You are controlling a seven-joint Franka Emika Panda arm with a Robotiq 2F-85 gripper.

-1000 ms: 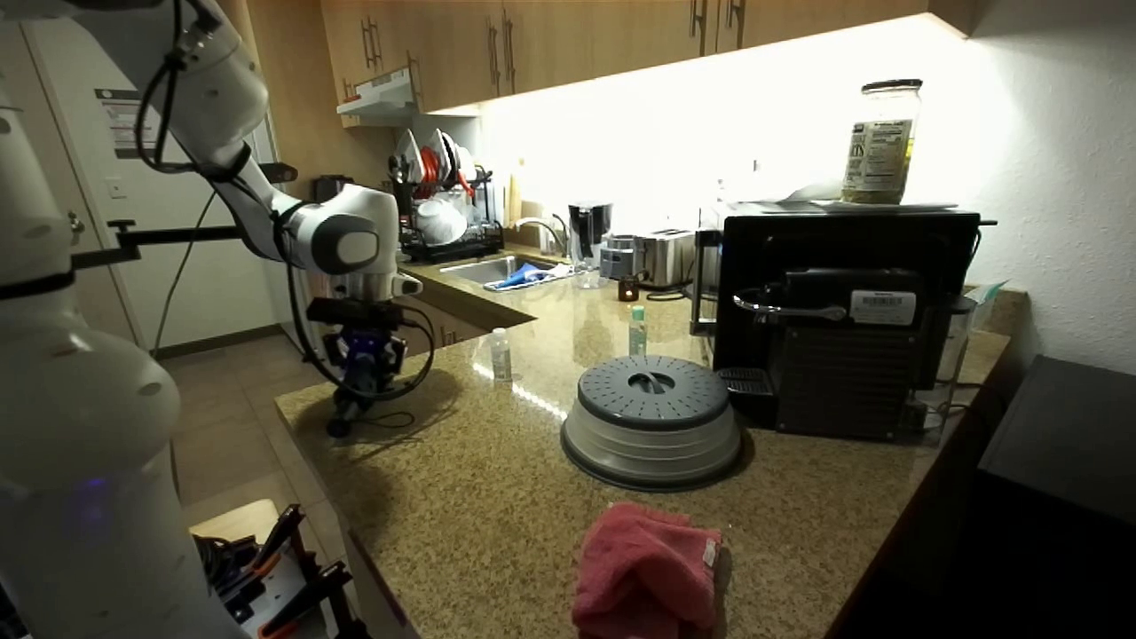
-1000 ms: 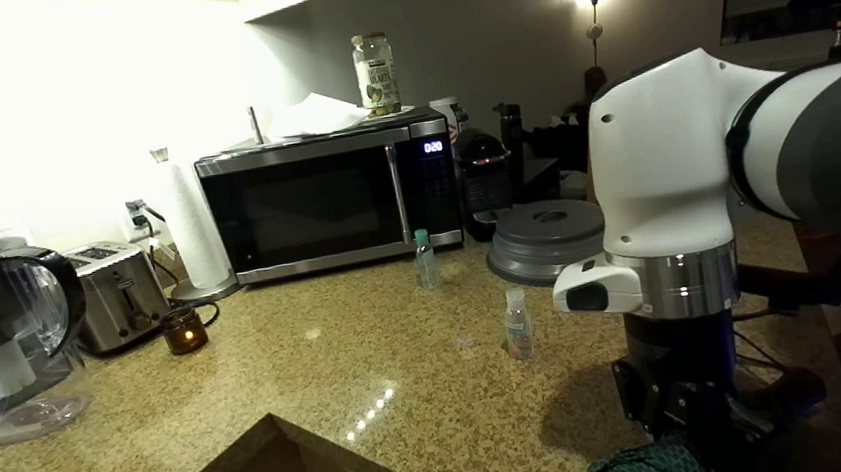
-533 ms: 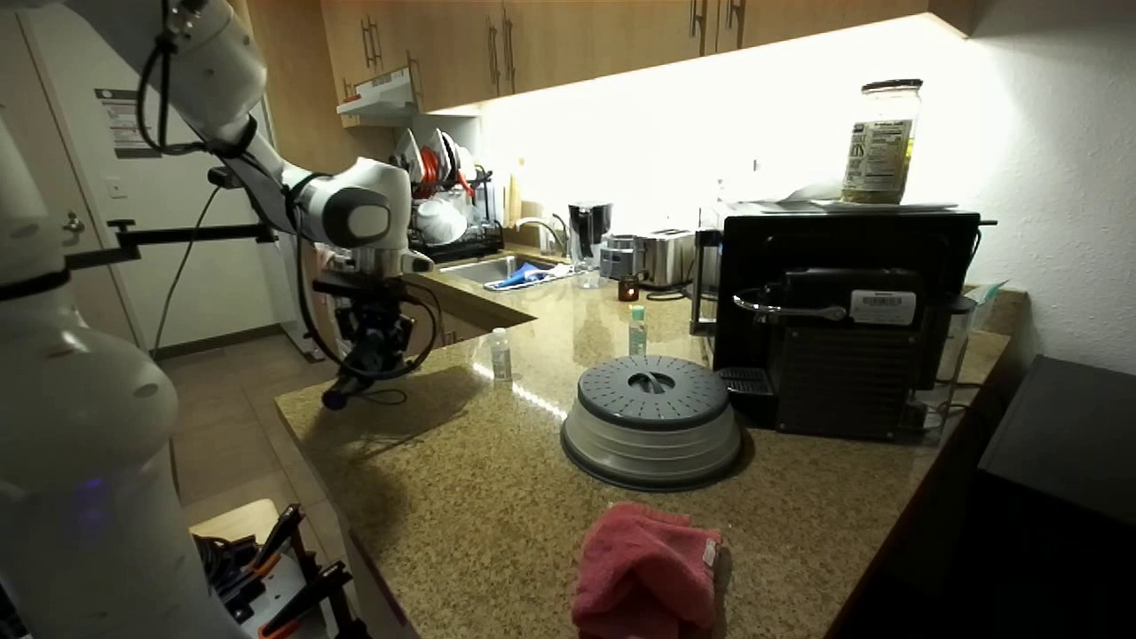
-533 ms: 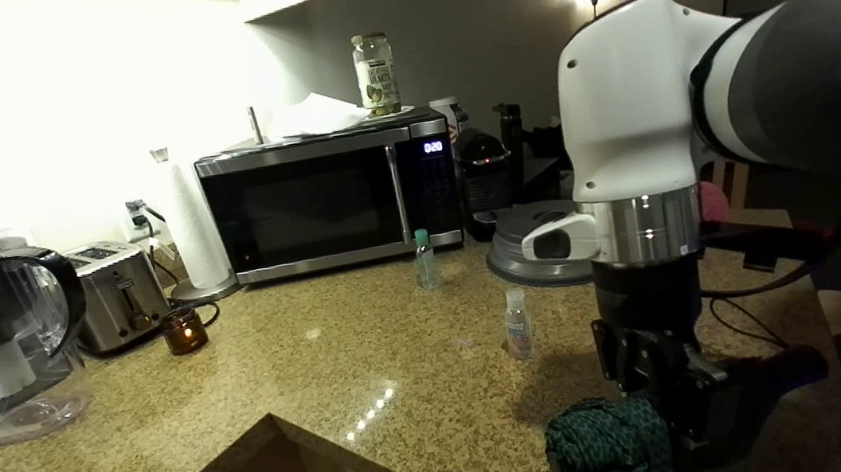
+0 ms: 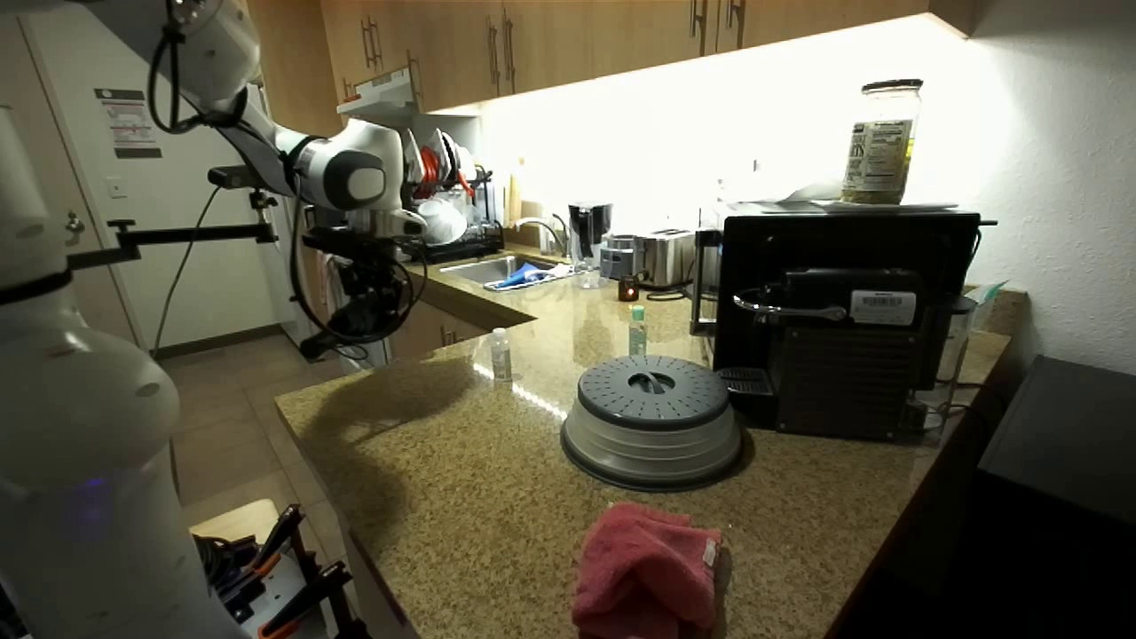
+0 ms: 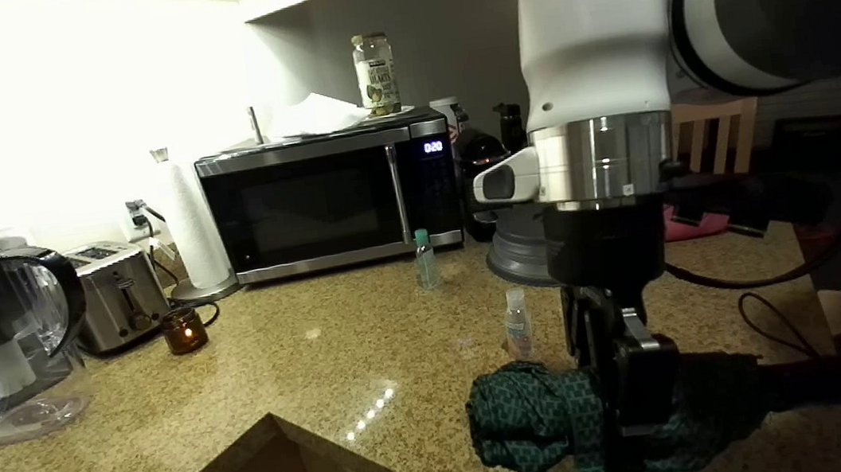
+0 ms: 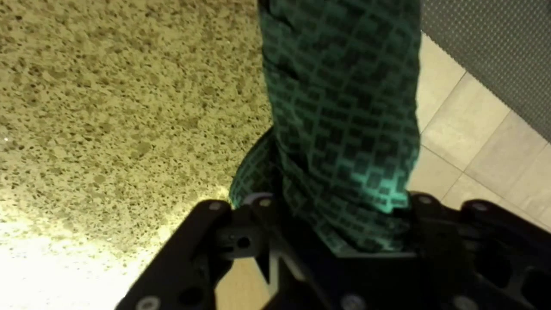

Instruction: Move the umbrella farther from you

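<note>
We see that the gripper [image 7: 340,211] holds the umbrella [image 6: 527,419] tightly around its middle, in the air near the edge of the counter [image 6: 369,338]. Its long axis passes almost level between the fingers [image 6: 648,392], so we judge both ends need clearance from the pale-capped bottle [image 6: 518,328].

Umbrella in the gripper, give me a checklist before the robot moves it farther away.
1. The gripper closed on the umbrella: ok.
2. The umbrella raised off the counter: ok.
3. The nearest bottle clear of the umbrella: ok, apart in an exterior view.
4. That bottle upright: ok.
5. The umbrella wholly over the counter: cannot tell; the wrist view shows floor along one side.
6. Grip firm enough: cannot tell.
</note>
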